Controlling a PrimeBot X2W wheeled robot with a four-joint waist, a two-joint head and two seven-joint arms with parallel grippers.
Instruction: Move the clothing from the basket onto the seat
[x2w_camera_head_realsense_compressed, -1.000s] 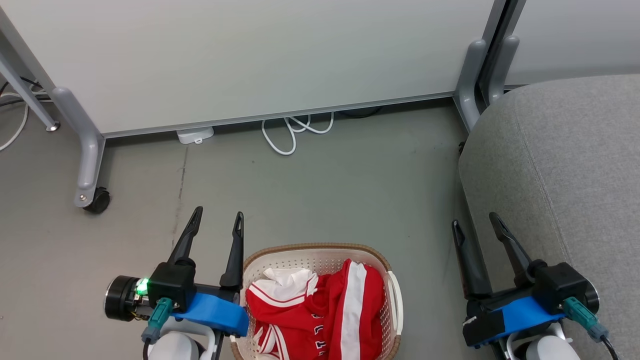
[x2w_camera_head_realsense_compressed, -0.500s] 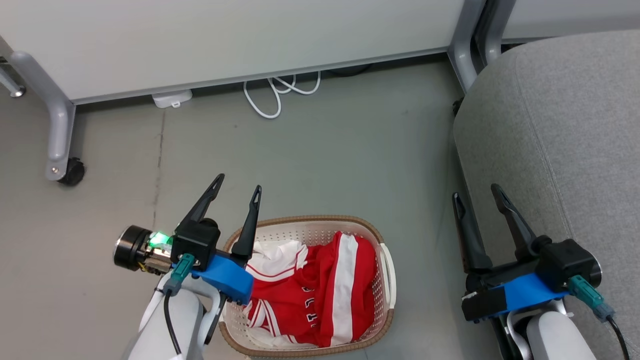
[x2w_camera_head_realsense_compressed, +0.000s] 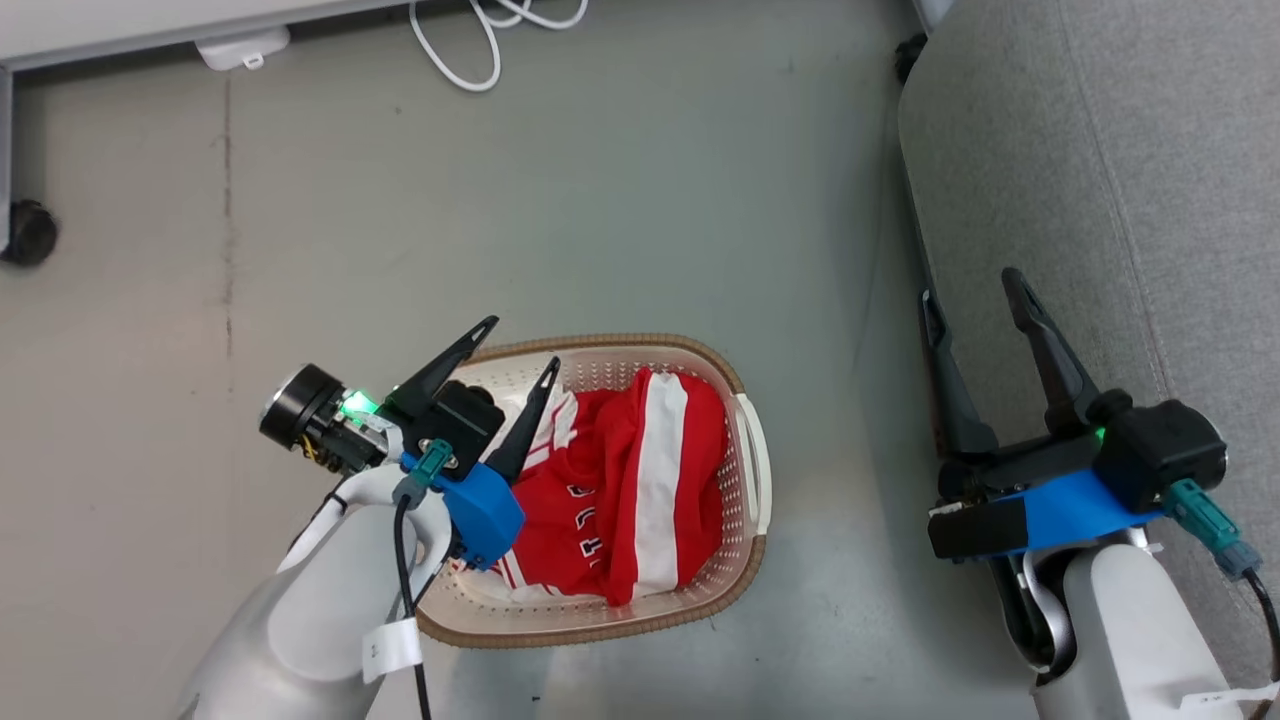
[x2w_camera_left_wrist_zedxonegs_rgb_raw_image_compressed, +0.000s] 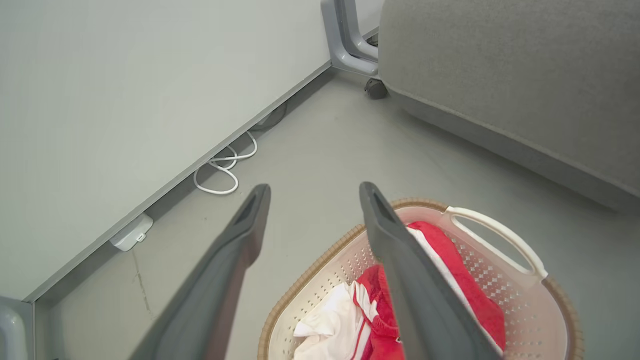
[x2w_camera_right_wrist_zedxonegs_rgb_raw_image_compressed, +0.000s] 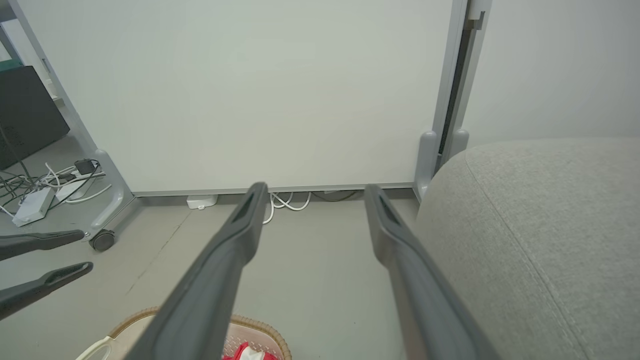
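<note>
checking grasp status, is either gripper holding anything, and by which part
Nothing held. Left gripper open over the basket, empty; right gripper open and empty too.

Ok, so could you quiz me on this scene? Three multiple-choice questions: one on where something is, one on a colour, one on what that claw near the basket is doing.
1. The basket stands on the floor beside the seat. Where is the clothing?
A. On the seat
B. In the basket
C. On the floor

2. What colour is the basket's rim?
A. Brown
B. Blue
C. Black

3. The left claw, at the basket's edge, is:
A. Open, holding nothing
B. Shut on the clothing
C. Shut on the basket's handle

Answers:
1 B, the red cloth lies inside the basket's walls.
2 A, a brown woven-look band runs round its top.
3 A, its two fingers stand apart with nothing between them.
</note>
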